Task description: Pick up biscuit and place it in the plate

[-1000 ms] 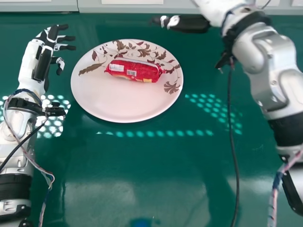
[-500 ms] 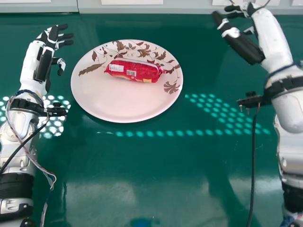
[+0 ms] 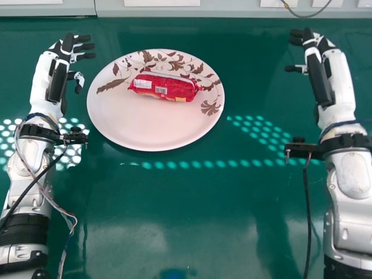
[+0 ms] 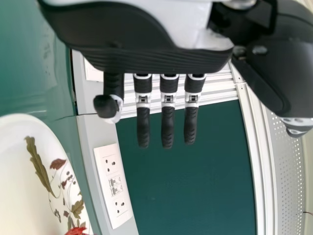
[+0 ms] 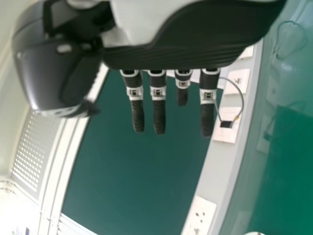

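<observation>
The right arm point(image 3: 351, 174) has swung outward, away from the plate point(image 3: 151, 125), and its hand point(image 3: 319, 72), which angled inward before, now points forward. The left arm point(image 3: 36, 157) has edged slightly toward the plate. The biscuit packet point(image 3: 164, 87) and the plate have stayed put.

Nearest, both forearms lie along the sides of the green worktop point(image 3: 186, 203), with a black cable point(image 3: 307, 221) hanging from the right wrist and thin twisted wires point(image 3: 71, 218) beside the left forearm. Farther on, dotted light point(image 3: 209, 164) falls across the worktop just this side of the plate, with more round spots around the left wrist.

The plate sits between the hands, nearer the left one. The red packet lies on its side in the plate's far half, over the brown leaf pattern, touched by neither hand. The left hand point(image 3: 57, 78) is open, fingers extended; the right hand is open too, its fingers nearly straight in its wrist view. Beyond the worktop runs a pale grey ledge point(image 3: 232, 8), with a white socket plate point(image 4: 113, 183) in the left wrist view.
</observation>
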`<state>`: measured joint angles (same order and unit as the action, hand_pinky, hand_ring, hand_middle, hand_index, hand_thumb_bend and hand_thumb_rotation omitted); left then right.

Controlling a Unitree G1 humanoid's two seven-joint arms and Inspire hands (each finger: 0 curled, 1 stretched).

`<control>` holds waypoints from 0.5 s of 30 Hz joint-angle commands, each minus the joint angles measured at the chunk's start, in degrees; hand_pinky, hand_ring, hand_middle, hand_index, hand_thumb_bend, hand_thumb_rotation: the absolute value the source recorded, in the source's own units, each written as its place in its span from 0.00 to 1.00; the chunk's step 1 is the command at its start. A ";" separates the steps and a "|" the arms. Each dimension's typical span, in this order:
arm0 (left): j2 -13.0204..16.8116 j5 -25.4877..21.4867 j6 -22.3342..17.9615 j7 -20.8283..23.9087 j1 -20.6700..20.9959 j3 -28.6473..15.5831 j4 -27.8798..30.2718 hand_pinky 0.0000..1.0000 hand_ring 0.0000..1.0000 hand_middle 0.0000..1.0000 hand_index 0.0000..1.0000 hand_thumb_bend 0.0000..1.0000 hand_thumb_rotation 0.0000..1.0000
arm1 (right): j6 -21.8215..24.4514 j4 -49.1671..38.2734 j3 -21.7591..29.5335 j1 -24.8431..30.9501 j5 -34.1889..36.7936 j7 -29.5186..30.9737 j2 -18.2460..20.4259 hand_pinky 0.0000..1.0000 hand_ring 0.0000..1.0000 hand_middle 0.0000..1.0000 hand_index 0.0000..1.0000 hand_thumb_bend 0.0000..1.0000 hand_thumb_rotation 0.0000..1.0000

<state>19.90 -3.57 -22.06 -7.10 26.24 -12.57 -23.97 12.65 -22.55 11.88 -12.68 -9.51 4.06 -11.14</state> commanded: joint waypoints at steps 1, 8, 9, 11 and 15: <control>-0.80 -0.67 -0.42 -0.01 -0.44 -0.01 0.70 0.00 0.66 0.70 0.71 1.00 0.91 | -1.81 -0.41 0.01 0.95 0.71 -1.42 0.63 0.65 0.76 0.80 0.80 0.45 0.32; -2.51 0.44 -0.92 1.60 -0.50 0.61 0.39 0.00 0.68 0.72 0.72 1.00 0.92 | -4.85 0.67 0.87 1.43 2.69 -0.80 -1.36 0.65 0.76 0.79 0.78 0.40 0.30; -2.77 0.53 -0.96 1.75 -0.51 0.69 0.16 0.00 0.73 0.75 0.75 1.00 0.92 | -5.21 0.87 1.00 1.49 2.89 -0.65 -1.74 0.66 0.77 0.79 0.78 0.39 0.30; -3.27 0.54 -1.51 2.05 -0.42 0.75 -0.53 0.00 0.82 0.81 0.81 1.00 0.93 | -5.24 1.05 1.46 1.44 3.69 -0.61 -1.89 0.67 0.77 0.79 0.77 0.39 0.29; -3.90 0.33 -3.53 2.30 -0.15 0.60 -2.00 0.00 0.92 0.88 0.90 1.00 0.95 | -4.70 0.96 2.11 1.34 4.57 -1.01 -1.87 0.68 0.77 0.78 0.75 0.40 0.26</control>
<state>16.25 -3.42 -24.35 -5.12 26.26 -12.17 -25.29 8.22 -21.60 13.42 -12.19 -5.69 3.41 -12.51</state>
